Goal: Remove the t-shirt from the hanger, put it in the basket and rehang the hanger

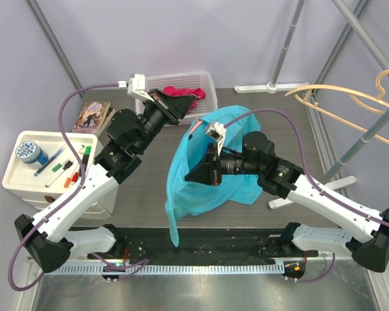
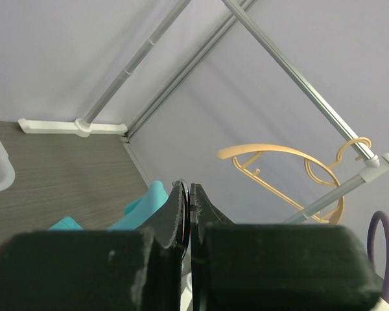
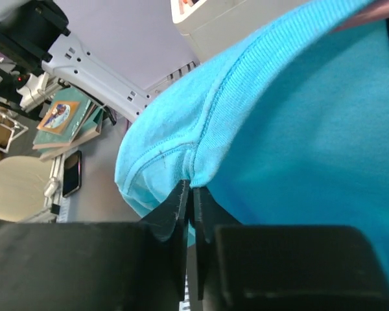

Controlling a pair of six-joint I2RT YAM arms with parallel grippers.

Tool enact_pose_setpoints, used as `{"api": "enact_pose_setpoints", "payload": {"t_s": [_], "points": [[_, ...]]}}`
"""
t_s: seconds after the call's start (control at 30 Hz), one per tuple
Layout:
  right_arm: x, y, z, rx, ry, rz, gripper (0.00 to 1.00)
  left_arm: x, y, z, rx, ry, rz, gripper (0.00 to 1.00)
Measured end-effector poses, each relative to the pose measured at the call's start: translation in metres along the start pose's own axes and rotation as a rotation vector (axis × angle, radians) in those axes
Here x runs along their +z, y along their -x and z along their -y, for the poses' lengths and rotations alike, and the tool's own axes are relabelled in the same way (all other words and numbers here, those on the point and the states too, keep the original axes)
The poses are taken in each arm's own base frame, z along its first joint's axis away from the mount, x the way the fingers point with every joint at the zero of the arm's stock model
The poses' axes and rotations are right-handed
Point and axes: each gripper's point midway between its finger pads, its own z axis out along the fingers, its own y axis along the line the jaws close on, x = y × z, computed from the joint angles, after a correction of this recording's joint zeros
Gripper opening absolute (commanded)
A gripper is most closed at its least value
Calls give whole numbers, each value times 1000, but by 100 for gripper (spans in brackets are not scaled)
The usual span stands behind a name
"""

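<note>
A bright blue t-shirt (image 1: 207,162) hangs in mid-air between my arms, its lower edge trailing down to the near edge of the table. A thin reddish hanger (image 1: 193,127) shows at its top left. My left gripper (image 1: 193,113) is shut on the hanger's thin hook (image 2: 188,195), with the t-shirt (image 2: 142,206) just below the fingertips. My right gripper (image 1: 188,175) is shut on a seamed edge of the t-shirt (image 3: 201,139), fabric bunched at the fingertips (image 3: 181,194). Most of the hanger is hidden inside the shirt.
A white basket (image 1: 207,81) with pink cloth stands at the back. A book (image 1: 91,116) and a white tray (image 1: 16,178) of pens and tape are on the left. A clothes rack with beige hangers (image 1: 340,97) stands at the right, also in the left wrist view (image 2: 279,155).
</note>
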Motion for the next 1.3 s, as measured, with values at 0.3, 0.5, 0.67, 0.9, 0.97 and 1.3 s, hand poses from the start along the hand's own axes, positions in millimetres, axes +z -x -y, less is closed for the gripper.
{"api": "enact_pose_setpoints", "payload": {"t_s": [0.3, 0.5, 0.67, 0.9, 0.97, 1.3], "points": [[5, 47, -20, 80, 8, 66, 1, 6, -7, -23, 89, 3, 91, 0], [44, 75, -38, 101, 42, 42, 2, 19, -11, -26, 128, -10, 128, 0], [60, 17, -30, 131, -31, -96, 40, 20, -3, -19, 158, -28, 153, 0], [38, -21, -23, 121, -117, -153, 70, 20, 4, -20, 175, -13, 182, 0], [23, -16, -29, 107, -125, -118, 73, 20, 7, -22, 171, 0, 198, 0], [-28, -30, -24, 66, -170, 35, 78, 24, 27, -20, 119, 38, 271, 0]]}}
